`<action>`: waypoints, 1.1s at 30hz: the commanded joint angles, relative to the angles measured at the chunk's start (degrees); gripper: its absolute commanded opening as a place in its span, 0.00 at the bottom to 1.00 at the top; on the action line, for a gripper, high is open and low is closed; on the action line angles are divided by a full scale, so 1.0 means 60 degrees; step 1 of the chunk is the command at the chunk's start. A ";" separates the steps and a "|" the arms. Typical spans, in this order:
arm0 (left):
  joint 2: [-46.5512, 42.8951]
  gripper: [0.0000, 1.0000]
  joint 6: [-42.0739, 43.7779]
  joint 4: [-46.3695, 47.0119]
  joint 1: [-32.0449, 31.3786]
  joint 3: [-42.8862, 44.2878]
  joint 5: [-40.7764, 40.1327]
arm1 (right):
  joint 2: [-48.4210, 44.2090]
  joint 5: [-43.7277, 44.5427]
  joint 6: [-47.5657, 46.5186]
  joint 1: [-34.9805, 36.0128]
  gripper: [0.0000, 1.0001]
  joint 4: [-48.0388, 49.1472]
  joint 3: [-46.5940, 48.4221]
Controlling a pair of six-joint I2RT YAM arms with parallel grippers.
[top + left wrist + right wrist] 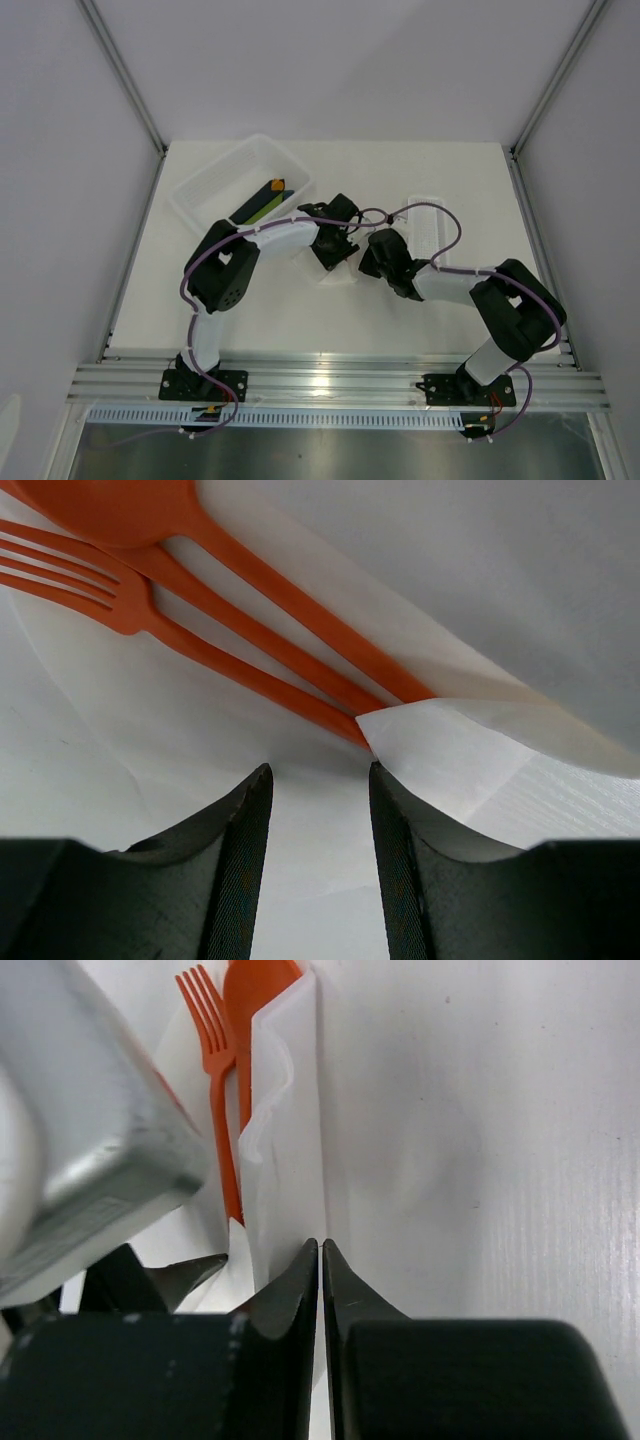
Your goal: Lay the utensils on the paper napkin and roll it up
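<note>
An orange fork (pixel 200 645) and an orange spoon (pixel 280 595) lie side by side on the white paper napkin (pixel 480 770). One napkin flap is folded over their handle ends. My left gripper (pixel 320 775) hovers open just over the napkin near the handles, with nothing between its fingers. In the right wrist view the fork (pixel 215 1090) and spoon (pixel 250 1000) peek out from under the raised napkin flap (pixel 290 1110). My right gripper (pixel 320 1245) is shut at that flap's edge, pinching it. From above, both grippers (pixel 330 255) (pixel 368 255) meet mid-table and hide most of the napkin.
A translucent white bin (pixel 205 185) at the back left holds a dark bar with an orange tip, a green one and a blue piece. A narrow ribbed white tray (pixel 428 222) lies behind the right arm. The left arm's grey wrist body (pixel 90 1140) crowds the right wrist view.
</note>
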 commanded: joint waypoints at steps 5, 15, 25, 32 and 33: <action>-0.0059 0.48 -0.0311 0.0057 0.0060 -0.0113 -0.0078 | -0.0108 -0.0311 -0.0509 0.0131 0.05 0.0759 -0.0018; -0.0190 0.48 -0.0442 0.0028 0.0177 -0.0288 0.0186 | -0.0179 -0.1366 -0.0848 0.0146 0.04 0.0495 -0.0089; -0.0308 0.48 -0.0560 0.0057 0.0294 -0.0493 0.0435 | 0.0083 -0.2172 -0.0994 0.0249 0.03 0.1272 -0.0252; -0.0410 0.49 -0.0633 -0.0016 0.0396 -0.0567 0.0713 | 0.0214 -0.2494 -0.1213 0.0278 0.03 0.1199 -0.0193; -0.0440 0.50 -0.0619 -0.0045 0.0425 -0.0509 0.0815 | 0.0316 -0.2509 -0.1228 0.0278 0.03 0.0967 -0.0063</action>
